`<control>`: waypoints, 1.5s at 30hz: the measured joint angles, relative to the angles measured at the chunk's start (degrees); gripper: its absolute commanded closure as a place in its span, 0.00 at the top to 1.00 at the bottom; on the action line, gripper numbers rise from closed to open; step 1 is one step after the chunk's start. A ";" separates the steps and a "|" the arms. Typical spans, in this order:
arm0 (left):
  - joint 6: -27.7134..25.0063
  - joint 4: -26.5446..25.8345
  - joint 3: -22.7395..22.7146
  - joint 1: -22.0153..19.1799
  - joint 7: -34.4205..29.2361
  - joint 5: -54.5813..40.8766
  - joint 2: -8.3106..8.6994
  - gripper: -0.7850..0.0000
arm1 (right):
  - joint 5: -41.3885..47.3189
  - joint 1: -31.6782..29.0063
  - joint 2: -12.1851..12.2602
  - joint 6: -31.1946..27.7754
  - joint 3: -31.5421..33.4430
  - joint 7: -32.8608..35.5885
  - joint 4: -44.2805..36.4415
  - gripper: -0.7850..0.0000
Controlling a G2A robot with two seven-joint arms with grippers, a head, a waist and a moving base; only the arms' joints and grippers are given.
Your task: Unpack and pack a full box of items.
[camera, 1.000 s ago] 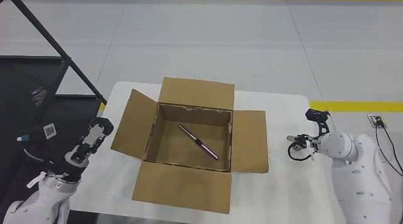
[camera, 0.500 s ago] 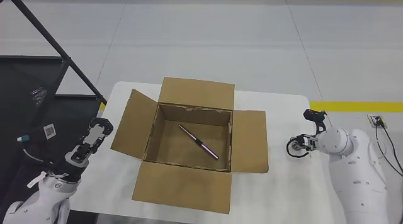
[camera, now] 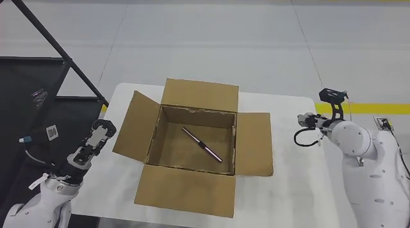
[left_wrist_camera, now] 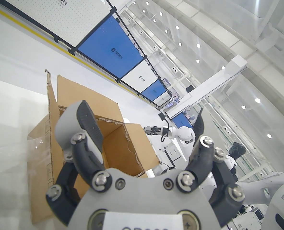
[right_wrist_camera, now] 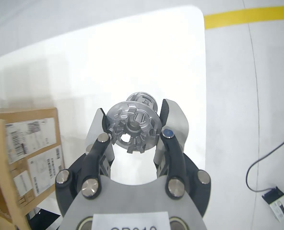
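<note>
Top view: the white surface [camera: 291,183] carries an open cardboard box [camera: 186,191] with all four flaps spread outward. Left of the box, the left claw [left_wrist_camera: 142,113] hangs released, its fingers wide apart and holding nothing. Right of the box, over the surface, the right claw [right_wrist_camera: 133,108] is clenched on a toothed metal part [right_wrist_camera: 132,130]. A thin dark rod [camera: 202,144] lies slantwise on the box's floor.

Open cardboard box [camera: 186,191] holds 1 dark rod [camera: 202,144]; right gripper [right_wrist_camera: 133,111] clasps a toothed metal hub [right_wrist_camera: 135,130].
</note>
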 measured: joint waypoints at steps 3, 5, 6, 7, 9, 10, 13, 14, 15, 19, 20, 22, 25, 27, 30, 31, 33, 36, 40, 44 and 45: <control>-0.50 0.17 -0.38 0.33 0.65 -0.45 -0.01 1.00 | 0.51 -2.96 -0.32 2.43 -2.17 -2.32 -9.46 0.00; -0.92 0.33 -0.79 0.74 1.11 -0.86 -0.02 1.00 | 1.03 -4.06 -0.56 3.46 -4.24 -3.62 -14.78 0.00; -1.11 0.43 -0.99 0.94 1.29 -1.05 -0.03 1.00 | 1.59 -4.29 -0.67 3.52 -5.25 -4.01 -16.62 0.00; -1.32 0.52 -1.20 1.14 1.44 -1.22 -0.03 1.00 | 2.08 -4.38 -0.76 3.45 -6.30 -4.25 -18.16 0.00; -1.85 0.72 -1.72 1.67 1.84 -1.71 -0.04 1.00 | 2.65 -4.01 -0.97 2.83 -9.24 -4.15 -20.69 0.00; -2.11 0.79 -1.96 1.93 2.03 -1.95 -0.05 1.00 | 2.27 -3.58 -1.06 2.64 -10.72 -3.77 -21.30 0.00; -2.94 1.06 -2.82 2.85 2.73 -2.79 -0.09 1.00 | 2.67 -1.28 -1.54 1.67 -16.55 -2.15 -21.85 0.00; -3.21 1.19 -3.18 3.21 2.99 -3.09 -0.10 1.00 | 2.96 0.02 -1.78 1.07 -19.02 -1.30 -21.21 0.00; -3.41 1.29 -3.45 3.48 3.18 -3.28 -0.11 1.00 | 2.62 1.11 -1.97 0.86 -20.92 -0.74 -20.49 0.00; -4.32 1.66 -4.67 4.63 3.93 -4.16 -0.16 1.00 | 2.06 6.29 -3.23 0.60 -29.80 0.96 -15.64 0.00; -4.60 1.74 -5.07 4.99 4.11 -4.45 -0.18 1.00 | 2.12 7.86 -3.70 0.39 -32.47 1.44 -13.72 0.00; -4.95 1.89 -5.65 5.49 4.32 -4.87 -0.19 1.00 | 2.36 10.14 -4.45 0.17 -36.20 2.16 -10.55 0.00; -5.30 2.02 -6.30 6.12 4.33 -5.43 -0.21 1.00 | 2.21 13.55 -5.80 0.31 -41.78 2.66 -4.90 0.00; -5.42 2.07 -6.52 6.31 4.22 -5.68 -0.22 1.00 | 1.50 15.56 -6.81 1.12 -45.14 2.22 -0.86 0.00; -5.43 2.07 -6.63 6.33 4.07 -5.91 -0.23 1.00 | 1.91 17.97 -8.27 2.01 -48.91 1.77 4.75 0.00; -5.43 2.02 -6.62 6.29 3.94 -5.99 -0.23 1.00 | 2.07 18.77 -8.84 2.31 -50.16 1.49 6.91 0.00; -5.42 1.97 -6.56 6.18 3.69 -6.05 -0.23 1.00 | 2.03 19.90 -9.69 2.75 -51.95 1.14 10.18 0.00; -5.42 2.04 -6.47 5.90 3.22 -6.13 -0.20 1.00 | 2.91 21.68 -11.16 2.90 -54.38 0.85 15.76 0.00; -5.54 2.23 -6.52 5.72 2.82 -6.38 -0.18 1.00 | 3.81 24.02 -13.03 3.33 -56.53 -0.10 23.04 0.00; -5.43 2.33 -6.78 5.75 2.48 -6.56 -0.15 1.00 | 5.50 25.89 -14.84 2.96 -57.86 -1.51 29.41 0.00; -5.42 2.33 -6.83 5.77 2.44 -6.58 -0.15 1.00 | 5.82 26.25 -15.19 2.82 -58.06 -1.73 30.51 0.08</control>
